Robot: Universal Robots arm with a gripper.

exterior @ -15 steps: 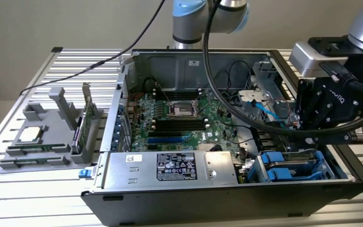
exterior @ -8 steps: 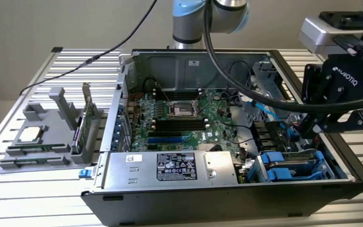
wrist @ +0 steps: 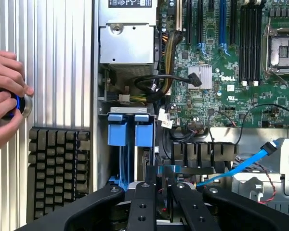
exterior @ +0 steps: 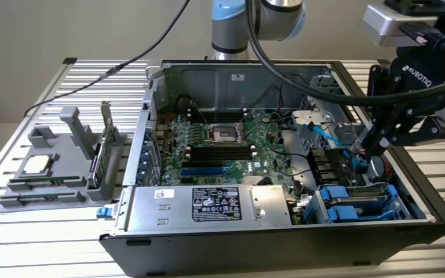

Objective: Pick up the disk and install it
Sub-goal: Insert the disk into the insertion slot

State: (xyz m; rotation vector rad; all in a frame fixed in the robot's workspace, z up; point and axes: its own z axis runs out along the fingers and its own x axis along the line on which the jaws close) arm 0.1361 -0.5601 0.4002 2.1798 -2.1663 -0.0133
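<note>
Pincer hangs over the open computer case, at the exterior view's right, above the front corner by the drive bay. Fingers stand narrow, clamped on a thin item, taken to be the disk. In the wrist view a blue part of the case shows as a strip just past the tips of the pincer, near the drive bay's blue tabs. A blue cable runs close beside it. The motherboard lies well apart from it. Outside the case, a person's hand rests on a blue-lit button on the ribbed table.
</note>
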